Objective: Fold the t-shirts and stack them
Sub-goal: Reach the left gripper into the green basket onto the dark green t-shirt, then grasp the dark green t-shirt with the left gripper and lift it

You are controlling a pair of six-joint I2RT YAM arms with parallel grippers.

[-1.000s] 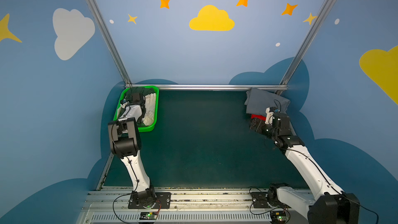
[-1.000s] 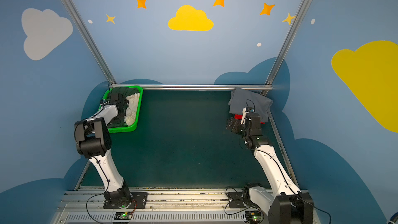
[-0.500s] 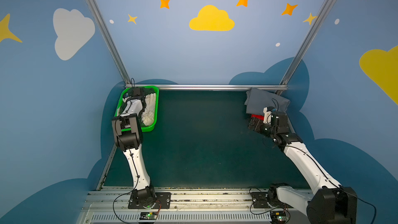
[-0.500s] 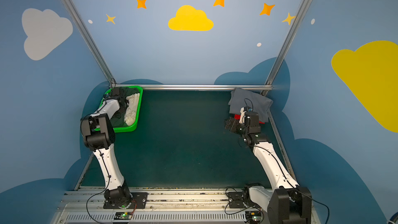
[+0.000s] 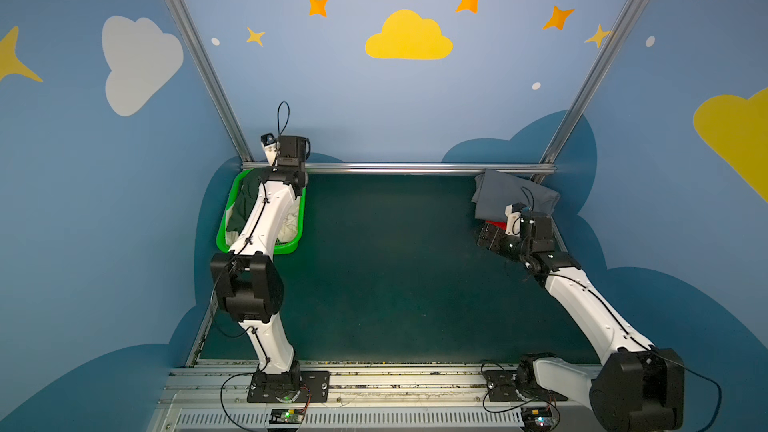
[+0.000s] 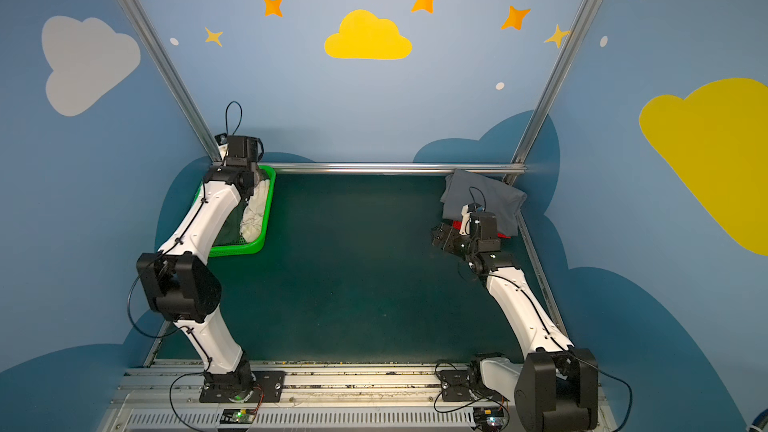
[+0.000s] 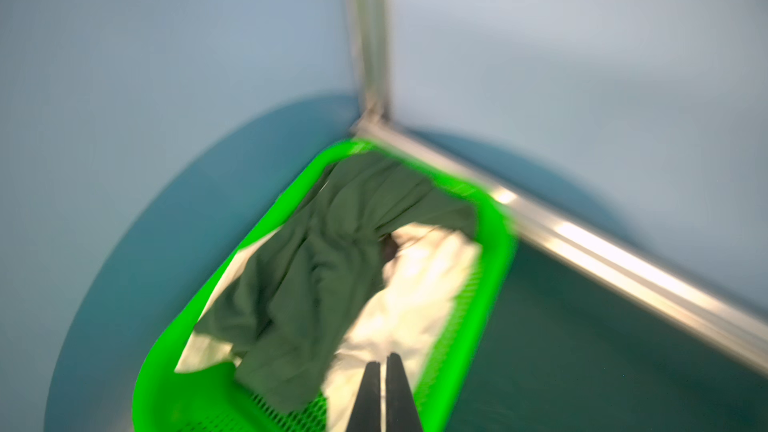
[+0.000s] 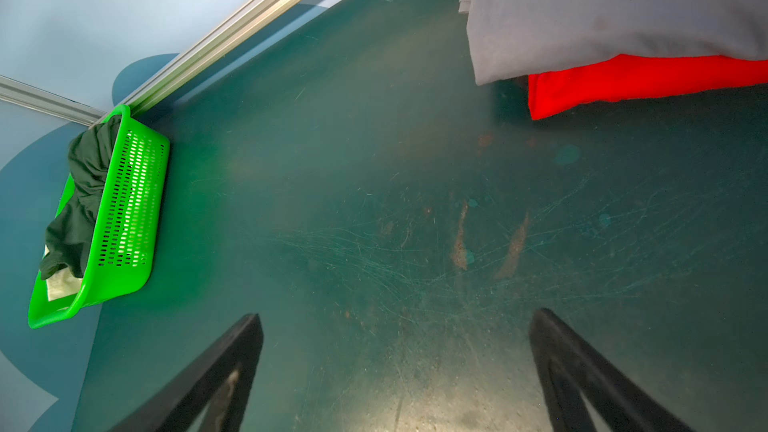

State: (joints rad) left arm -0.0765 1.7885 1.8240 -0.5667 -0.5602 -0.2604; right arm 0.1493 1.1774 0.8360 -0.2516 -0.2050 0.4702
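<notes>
A dark green t-shirt [image 7: 316,276] and a cream-white t-shirt [image 7: 415,284] lie crumpled in the green basket [image 7: 494,263] at the back left. My left gripper [image 7: 384,361] is shut above them, its tips over the white cloth. I cannot tell if any cloth is pinched. In both top views its jaws are hidden under the raised wrist. A grey t-shirt [image 5: 507,197] lies folded on a red t-shirt [image 8: 623,81] at the back right. My right gripper [image 8: 397,315] stands open over bare mat just in front of that stack, holding nothing.
The basket [image 5: 286,249] sits in the back-left corner against the metal rail [image 5: 415,168]. The dark teal mat [image 5: 395,263] covers the table between basket and stack. Blue walls close in the left, back and right sides.
My left gripper closed inside the basket, and its wrist then rose toward the basket's back edge. The right arm shifted only slightly and stayed open.
</notes>
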